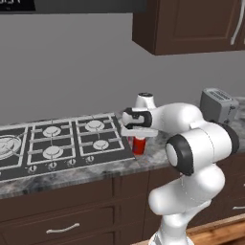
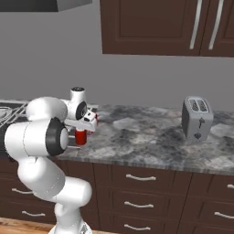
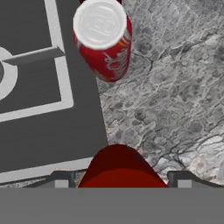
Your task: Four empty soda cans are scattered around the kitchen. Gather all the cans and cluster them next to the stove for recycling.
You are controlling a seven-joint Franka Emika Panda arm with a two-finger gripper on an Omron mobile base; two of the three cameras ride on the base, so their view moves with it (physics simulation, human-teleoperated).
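Note:
My gripper points down over the counter's edge by the stove, shut on a red soda can that fills the gap between its two fingertips. The base views show that can under the hand, low over the granite just right of the cooktop; I cannot tell whether it touches the counter. A second red soda can with a silvery top stands upright on the granite against the stove's right edge, a little beyond the held one.
A silver toaster stands further right on the grey granite counter. Dark wall cabinets hang above it, and drawers run below the counter's front edge.

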